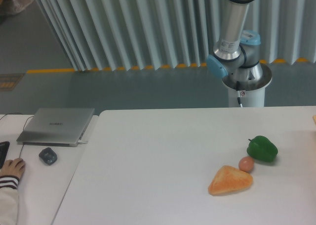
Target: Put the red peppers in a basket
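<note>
One green pepper (262, 149) beside bread wedge (230, 180), laptop (57, 125) logo unreadable, gripper out of frame.

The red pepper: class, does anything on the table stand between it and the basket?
This view cannot settle that: neither a red pepper, a basket nor the tool appears in it. On the table lie only a green pepper, a small round pinkish item and an orange-tan wedge.

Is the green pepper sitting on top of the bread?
No, the green pepper rests on the table itself, behind and right of the bread piece.
</note>
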Controlling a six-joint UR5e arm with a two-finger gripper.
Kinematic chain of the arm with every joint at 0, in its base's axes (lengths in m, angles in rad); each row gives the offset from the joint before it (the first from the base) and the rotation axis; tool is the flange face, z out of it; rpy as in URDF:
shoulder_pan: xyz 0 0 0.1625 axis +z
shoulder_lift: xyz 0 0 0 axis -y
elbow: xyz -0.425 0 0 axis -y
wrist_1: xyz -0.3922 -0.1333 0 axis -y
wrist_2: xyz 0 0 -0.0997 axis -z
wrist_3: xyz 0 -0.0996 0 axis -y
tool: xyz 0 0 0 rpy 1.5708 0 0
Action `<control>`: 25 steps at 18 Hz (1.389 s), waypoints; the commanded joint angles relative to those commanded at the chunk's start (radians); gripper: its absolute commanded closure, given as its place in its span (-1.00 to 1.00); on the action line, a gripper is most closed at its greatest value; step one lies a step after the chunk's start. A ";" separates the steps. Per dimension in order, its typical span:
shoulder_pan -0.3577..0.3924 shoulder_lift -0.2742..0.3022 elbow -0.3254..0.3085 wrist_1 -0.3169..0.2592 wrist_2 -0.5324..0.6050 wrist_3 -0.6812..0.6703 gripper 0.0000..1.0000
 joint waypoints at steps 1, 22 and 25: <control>-0.005 0.002 0.000 0.000 0.000 -0.018 -1.00; -0.342 0.014 -0.003 -0.054 -0.023 -0.288 -1.00; -0.377 0.028 -0.005 -0.080 -0.020 -0.319 -1.00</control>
